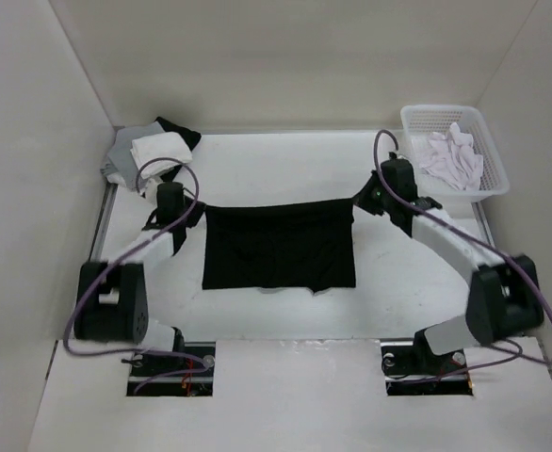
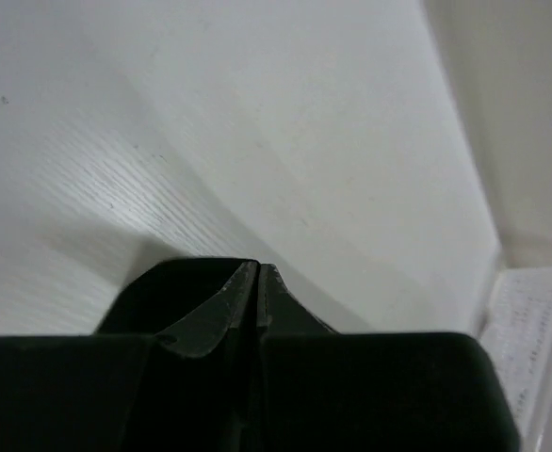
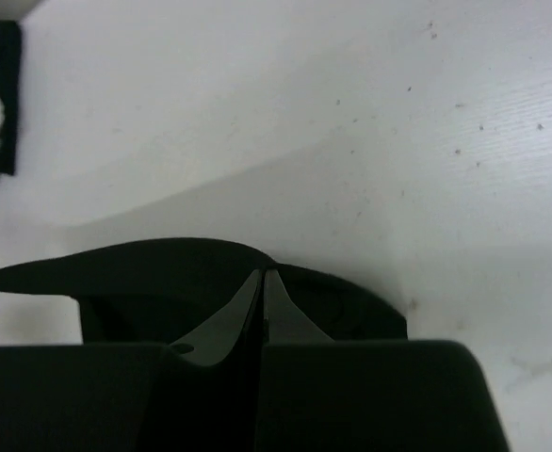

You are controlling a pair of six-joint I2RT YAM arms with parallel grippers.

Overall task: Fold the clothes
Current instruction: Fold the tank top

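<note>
Basket (image 1: 436, 109) holding white cloth (image 1: 450, 155), left gripper (image 2: 258, 270) and right gripper (image 3: 262, 275) clamped on tank top (image 1: 278, 247) corners

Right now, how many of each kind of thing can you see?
Black top: 1
Cloth pile: 1
Basket: 1
White bundle: 1
Arms: 2
Total: 6
</note>
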